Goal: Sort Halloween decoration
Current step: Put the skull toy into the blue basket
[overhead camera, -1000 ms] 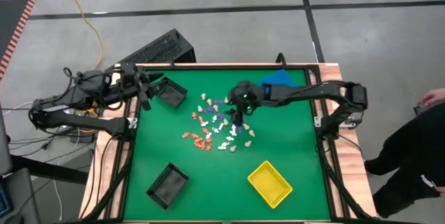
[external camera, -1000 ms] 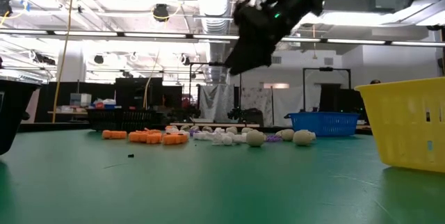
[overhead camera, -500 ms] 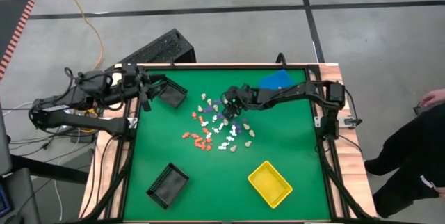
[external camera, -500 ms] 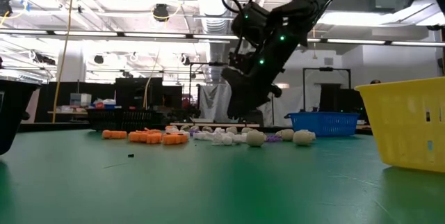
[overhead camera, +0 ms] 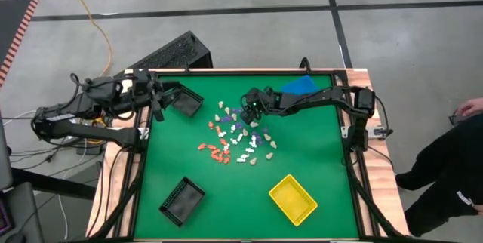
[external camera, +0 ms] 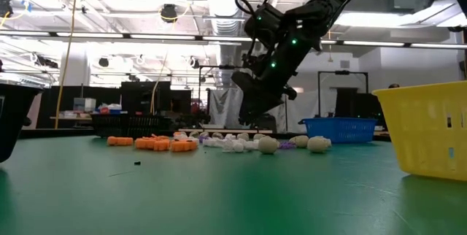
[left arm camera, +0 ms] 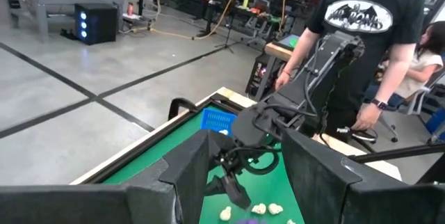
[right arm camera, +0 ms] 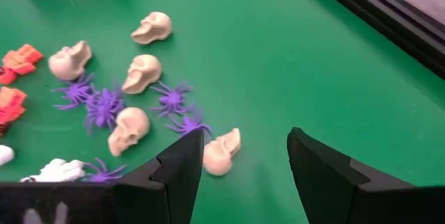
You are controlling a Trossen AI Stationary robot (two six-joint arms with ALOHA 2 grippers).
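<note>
The Halloween decoration pieces (overhead camera: pixel 235 137) lie loose in a pile in the middle of the green mat: beige skulls (right arm camera: pixel 128 128), purple spiders (right arm camera: pixel 103 106), orange pieces (external camera: pixel 157 144) and white pieces (right arm camera: pixel 52 172). My right gripper (overhead camera: pixel 243 113) hangs open just above the pile's far side, slanting down. In the right wrist view one beige skull (right arm camera: pixel 221 152) lies beside one finger, untouched. My left gripper (overhead camera: pixel 156 99) stands open and level at the table's far left, above a black bin (overhead camera: pixel 185 101).
A blue bin (overhead camera: pixel 300 86) stands at the far edge, a yellow bin (overhead camera: pixel 293 198) near right, a second black bin (overhead camera: pixel 182 200) near left. A person in a black T-shirt (left arm camera: pixel 361 36) stands beyond the table's right edge.
My right gripper has sunk toward the pile and gone toward the table's far side, tipping from pointing steeply down to a flatter slant and rolling. Its arm now stretches low across the mat. The pieces lie as before.
</note>
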